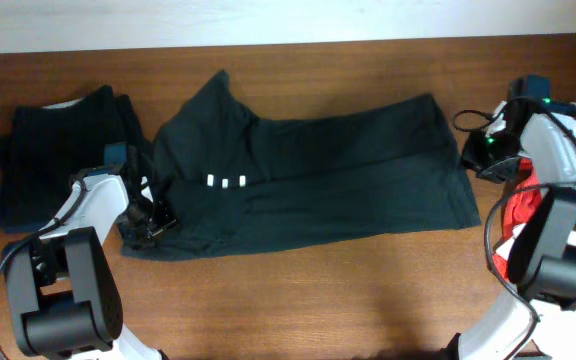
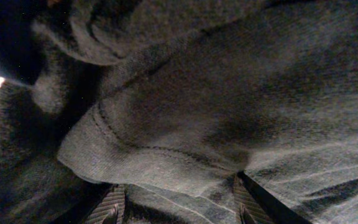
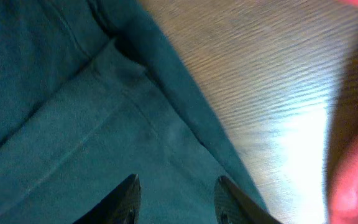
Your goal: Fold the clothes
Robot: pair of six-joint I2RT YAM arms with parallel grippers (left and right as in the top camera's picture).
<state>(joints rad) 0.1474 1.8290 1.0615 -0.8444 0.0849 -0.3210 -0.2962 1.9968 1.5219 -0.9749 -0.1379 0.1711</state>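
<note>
A dark teal garment (image 1: pixel 318 180) lies spread flat across the middle of the table, with three small white marks (image 1: pixel 226 181) on it. My left gripper (image 1: pixel 154 217) is at its lower left edge. In the left wrist view the fingers (image 2: pixel 180 208) are apart, with a folded hem of the garment (image 2: pixel 166 155) lying between and over them. My right gripper (image 1: pixel 480 155) is at the garment's right edge. In the right wrist view its fingers (image 3: pixel 176 199) are open just above the teal cloth (image 3: pixel 73 124), beside the hem and bare wood (image 3: pixel 260 81).
A folded stack of dark clothes (image 1: pixel 53 150) sits at the far left, close to my left arm. A heap of red and white clothes (image 1: pixel 528 205) lies at the right edge under my right arm. The wooden table (image 1: pixel 318 300) shows in front.
</note>
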